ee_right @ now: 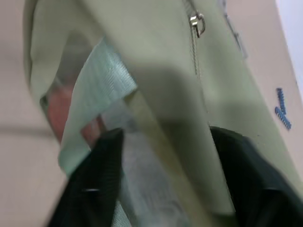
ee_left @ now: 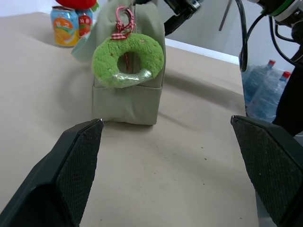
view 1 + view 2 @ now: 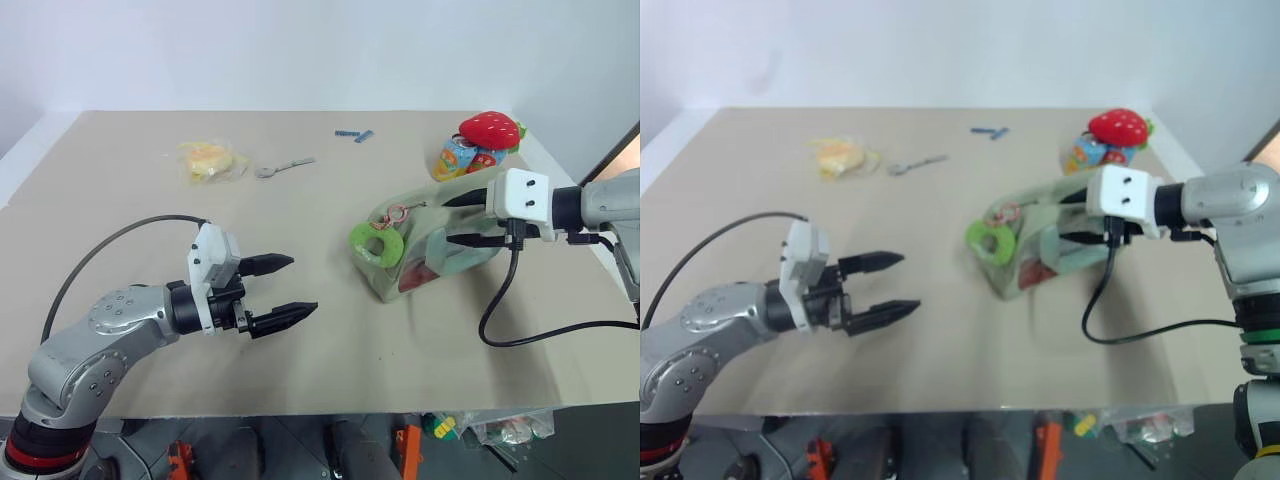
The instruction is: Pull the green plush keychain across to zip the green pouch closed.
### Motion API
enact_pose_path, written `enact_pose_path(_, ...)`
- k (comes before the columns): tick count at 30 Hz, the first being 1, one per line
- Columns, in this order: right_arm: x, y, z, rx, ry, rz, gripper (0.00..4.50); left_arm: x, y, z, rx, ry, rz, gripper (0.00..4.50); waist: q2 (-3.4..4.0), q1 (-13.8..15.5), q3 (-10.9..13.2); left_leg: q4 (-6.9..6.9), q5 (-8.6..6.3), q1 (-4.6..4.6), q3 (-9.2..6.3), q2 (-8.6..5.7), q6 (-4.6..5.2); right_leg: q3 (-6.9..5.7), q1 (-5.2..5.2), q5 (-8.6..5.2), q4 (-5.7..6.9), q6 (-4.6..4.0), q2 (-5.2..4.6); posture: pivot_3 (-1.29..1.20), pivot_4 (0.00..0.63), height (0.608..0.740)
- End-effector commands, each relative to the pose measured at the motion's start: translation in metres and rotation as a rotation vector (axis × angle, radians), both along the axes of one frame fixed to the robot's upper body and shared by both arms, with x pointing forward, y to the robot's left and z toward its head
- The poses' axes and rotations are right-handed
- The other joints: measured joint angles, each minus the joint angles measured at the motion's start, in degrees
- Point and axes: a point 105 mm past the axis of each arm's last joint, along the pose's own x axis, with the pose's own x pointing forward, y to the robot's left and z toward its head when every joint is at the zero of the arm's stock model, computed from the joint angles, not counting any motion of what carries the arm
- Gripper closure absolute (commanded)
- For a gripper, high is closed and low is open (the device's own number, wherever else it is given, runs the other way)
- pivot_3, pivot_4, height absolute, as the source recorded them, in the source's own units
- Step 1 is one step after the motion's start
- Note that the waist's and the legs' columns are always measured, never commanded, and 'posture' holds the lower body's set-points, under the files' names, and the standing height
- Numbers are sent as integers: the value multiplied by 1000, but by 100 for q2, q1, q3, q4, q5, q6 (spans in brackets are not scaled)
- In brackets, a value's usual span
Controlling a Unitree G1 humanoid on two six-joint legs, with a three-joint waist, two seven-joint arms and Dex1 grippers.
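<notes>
On the beige tabletop (image 3: pixel 330 330), the right gripper (image 3: pixel 468 218) pinches the pale sage-green boxy fabric pouch (image 3: pixel 440 262) to steady its end, while the left gripper (image 3: pixel 284 287), jaws spread wide, faces the fuzzy lime-green ring keychain (image 2: pixel 128 60), apparently ready to pull it.

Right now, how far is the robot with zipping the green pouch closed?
Nothing looks zipped yet. In hand: the right gripper straddles the right end of the green pouch, apparently to steady it. The green plush keychain hangs untouched at the left end. Left to do: the open left gripper, apart from it, must reach the keychain and pull it across.
</notes>
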Motion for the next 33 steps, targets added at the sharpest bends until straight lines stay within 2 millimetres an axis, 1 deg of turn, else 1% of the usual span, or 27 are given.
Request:
enact_pose_path(1,-2,-3,20,-27,-69,19,3276,-6,1,7,-1,-53,7,0,0,-6,0,2,0,2,0,0,0,0,2,0,0,0,0,0,150,740)
enact_pose_path(4,-3,-1,24,-53,-77,43,4265,-6,1,6,2,-53,10,0,1,-9,0,4,1,7,4,0,-1,5,5,-4,0,-18,1,0,150,740)
enact_pose_path(5,-5,3,26,-54,-74,56,4453,-6,1,5,4,-54,11,0,1,-7,1,6,2,8,3,0,-2,5,6,-4,2,-19,1,0,150,740)
enact_pose_path(8,-10,20,34,-28,-67,99,4453,-4,3,4,11,-53,12,0,2,-11,1,11,3,8,4,0,-4,6,5,-2,6,-19,1,0,150,740)
enact_pose_path(12,-14,55,40,25,-52,140,4453,2,8,2,18,-58,25,0,3,-24,1,10,3,11,4,4,-4,7,4,0,10,-18,6,0,150,740)
enact_pose_path(14,-12,77,40,46,-55,149,4453,6,11,2,17,-64,37,0,4,-31,1,10,3,10,-1,5,-4,3,3,9,12,-4,7,0,150,740)
enact_pose_path(16,-11,100,39,68,-39,167,4453,10,13,0,20,-68,43,0,4,-37,1,10,4,10,0,8,-5,2,-1,12,13,-11,11,0,150,740)
enact_pose_path(20,-7,131,33,72,-40,179,4453,12,14,-5,34,-69,37,0,4,-3,1,11,7,2,-7,7,-10,-6,-3,7,13,-21,8,0,150,740)
enact_pose_path(22,-8,140,30,89,-25,179,4453,12,13,-6,40,-70,33,0,3,0,1,11,6,-3,-7,3,-10,-5,-5,6,12,-19,3,0,150,740)
enact_pose_path(24,-10,141,26,80,-1,187,4453,12,14,-7,38,-69,35,0,3,14,1,11,6,-8,-7,0,-10,-6,-7,10,12,-7,-1,0,150,740)
enact_pose_path(25,-11,141,24,81,13,184,3763,12,15,-7,39,-67,34,0,3,18,1,11,6,-12,-8,-2,-10,-7,-9,10,11,-4,-3,0,150,740)
enact_pose_path(27,-11,143,25,108,23,186,3109,10,15,-9,44,-62,29,0,3,14,1,11,5,-14,-9,-3,-10,-7,-11,9,11,-3,-5,0,150,740)
enact_pose_path(28,-11,146,30,148,14,193,2827,9,14,-9,46,-62,26,0,3,11,0,11,5,-13,-8,-2,-10,-7,-11,8,11,-3,-5,0,150,740)
enact_pose_path(30,-11,148,42,231,4,200,2047,8,14,-9,47,-62,23,0,3,-1,1,10,4,-12,-9,-1,-10,-8,-13,9,12,-3,-1,0,150,740)
enact_pose_path(33,-14,140,61,354,15,192,1095,7,13,-8,50,-63,18,0,3,1,1,10,5,-11,-13,5,-10,-12,-15,13,15,-9,6,0,150,740)
